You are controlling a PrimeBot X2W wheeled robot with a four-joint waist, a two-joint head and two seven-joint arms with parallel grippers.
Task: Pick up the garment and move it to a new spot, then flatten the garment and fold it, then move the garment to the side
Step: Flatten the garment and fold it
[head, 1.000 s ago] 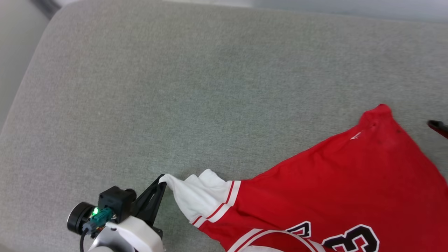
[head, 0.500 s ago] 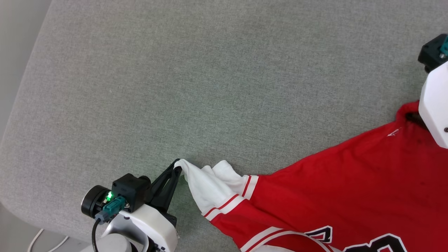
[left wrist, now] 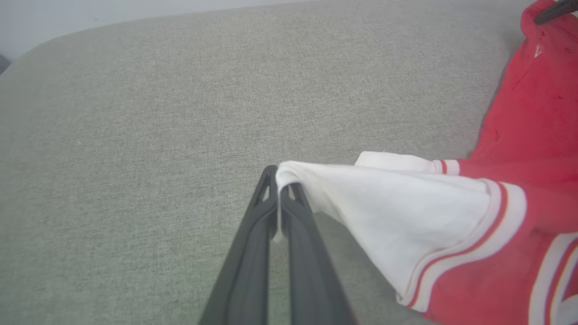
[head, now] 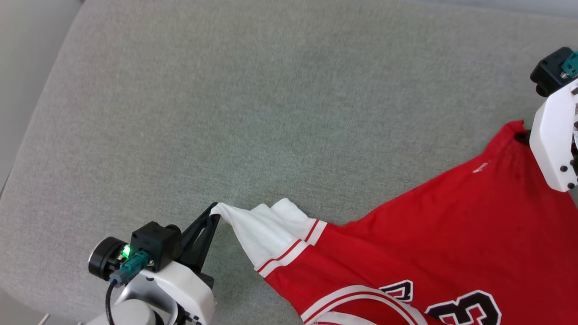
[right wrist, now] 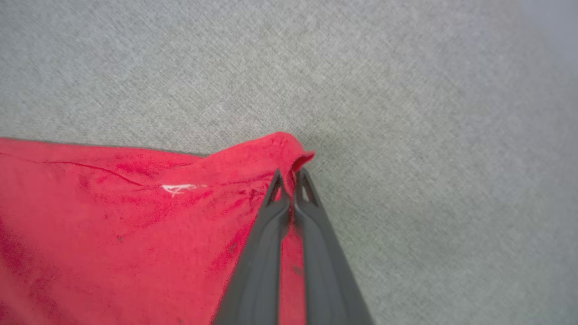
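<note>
Okay, both claws are clamped on cloth. Left gripper, two long dark fingers pressed together, pinches the tip of the white short sleeve of the red jersey-style T-shirt. A sliver of white cloth shows between the fingers in the left wrist view. The sleeve is drawn out to a point toward the left, with red-and-white striped trim where it meets the red body.

Right gripper, fingers likewise closed narrow, grips a red corner of the shirt at the far right of the head view. The cloth bunches into a small fold right at the fingertips.

The shirt stretches between the two grippers over the grey woven padded surface. It fills the lower right of the head view and runs off the bottom and right edges. Black numerals with white outline face up near the bottom edge, partly cut off. A small white mark sits on the red cloth near the gripped corner. Whether the middle of the shirt touches the surface or hangs just above it, cannot tell.
</note>
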